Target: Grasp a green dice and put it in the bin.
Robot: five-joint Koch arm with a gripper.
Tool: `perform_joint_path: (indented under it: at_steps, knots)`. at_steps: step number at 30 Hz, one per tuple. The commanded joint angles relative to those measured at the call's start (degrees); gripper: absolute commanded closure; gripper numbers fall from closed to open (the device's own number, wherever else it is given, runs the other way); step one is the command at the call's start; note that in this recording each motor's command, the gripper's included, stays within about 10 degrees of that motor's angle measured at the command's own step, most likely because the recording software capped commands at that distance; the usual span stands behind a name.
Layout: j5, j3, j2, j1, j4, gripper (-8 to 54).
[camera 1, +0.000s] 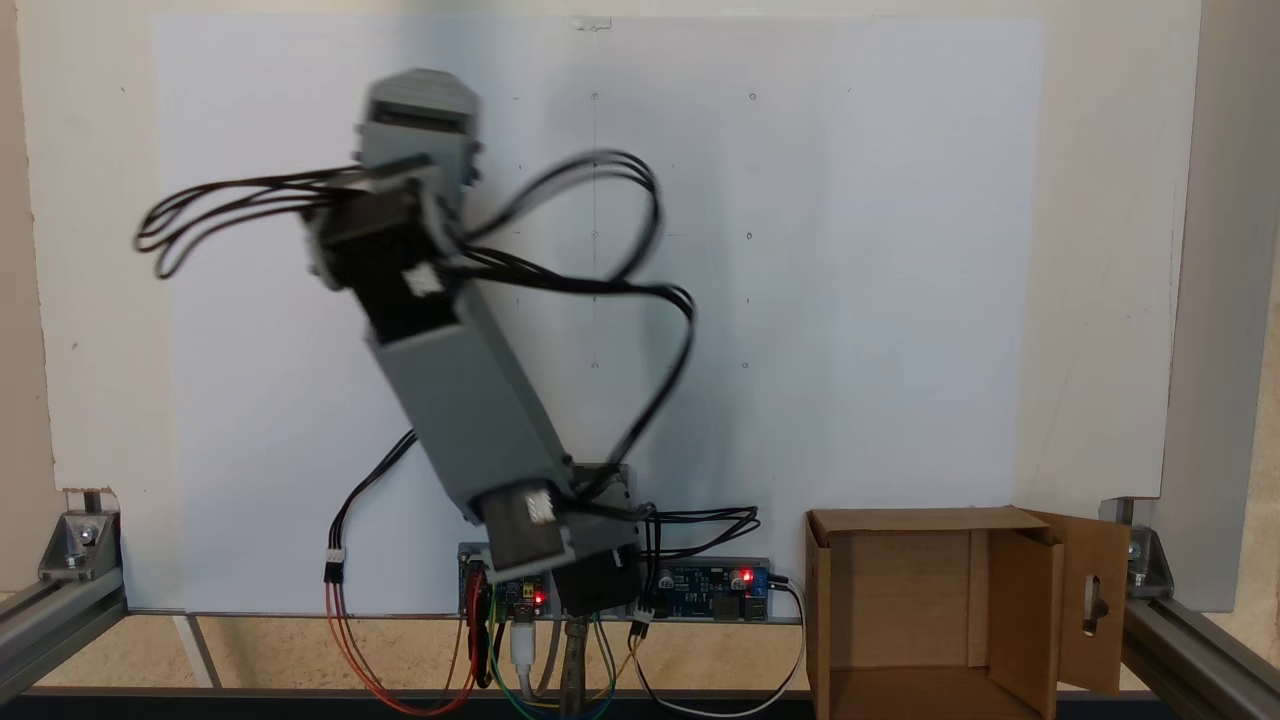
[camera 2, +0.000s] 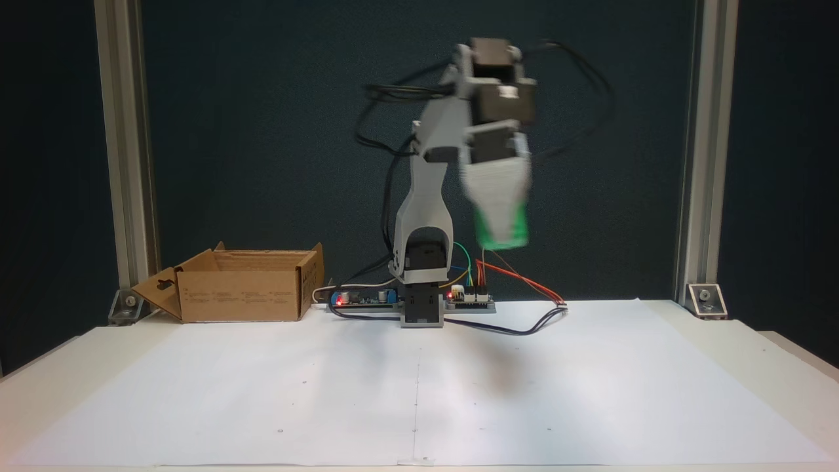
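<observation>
While aloft, end effector (camera 2: pixel 501 229) w/ green dice (camera 2: pixel 503 229)

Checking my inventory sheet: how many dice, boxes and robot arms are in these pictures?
Green dice: 1, blurred, at the tool
Cardboard boxes: 1
Robot arms: 1
Total: 3

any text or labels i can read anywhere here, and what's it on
None can be read.
Cardboard box: rows of small print on its front, too small to read.
Circuit boards at the arm's base: markings too small to make out.
Gripper with the green dice: motion-blurred, pips not countable.
</observation>
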State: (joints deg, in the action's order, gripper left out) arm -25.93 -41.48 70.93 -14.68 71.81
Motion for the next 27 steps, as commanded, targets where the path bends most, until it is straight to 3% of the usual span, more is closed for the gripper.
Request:
perform_joint_path:
  at_steps: [1, 8, 15, 27]
  knots:
    - [1.14, -2.46, 5.63, 6.15, 0.62, 33.9]
    - [15.71, -21.27, 16.79, 29.79, -8.7, 33.9]
    - [28.74, -24.61, 23.03, 58.25, -8.79, 33.9]
    - [46.05, -24.43, 18.9, 103.36, -11.07, 33.9]
